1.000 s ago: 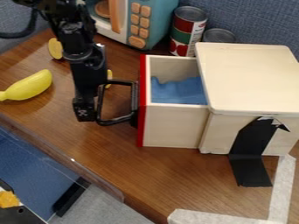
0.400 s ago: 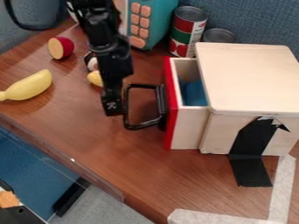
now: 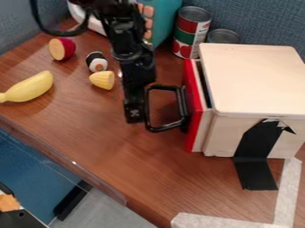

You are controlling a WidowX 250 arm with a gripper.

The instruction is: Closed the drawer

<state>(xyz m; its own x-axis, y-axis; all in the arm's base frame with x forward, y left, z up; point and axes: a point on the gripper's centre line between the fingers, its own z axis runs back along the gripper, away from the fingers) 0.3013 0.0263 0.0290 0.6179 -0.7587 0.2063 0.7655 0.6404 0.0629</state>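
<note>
"Wood-grained tabletop (image 3: 89,133) under everything. What's nearest on it?"

"Pale tape (image 3: 289,191) at the lower right, then black tape (image 3: 256,169) running down the side of a light wooden box (image 3: 256,80)."

"And the drawer (image 3: 204,129)?"

"Nearly in. Its red front (image 3: 191,107) stands a little out from the box, with a narrow dark gap behind it. My gripper (image 3: 135,116) hangs right at the outer bar of the black handle (image 3: 165,128). I can't tell if it's apart or together, but it's not clamped on that bar."

"Past that?"

"Yellow banana (image 3: 28,88) on the left, then a yellow corn piece (image 3: 102,80), a sushi piece (image 3: 96,62) and a red cut fruit (image 3: 61,49). Two cans (image 3: 191,33) sit behind the box, beside a turquoise toy appliance (image 3: 166,18)."

"Farthest?"

"Blue fabric wall (image 3: 262,22)."
</note>
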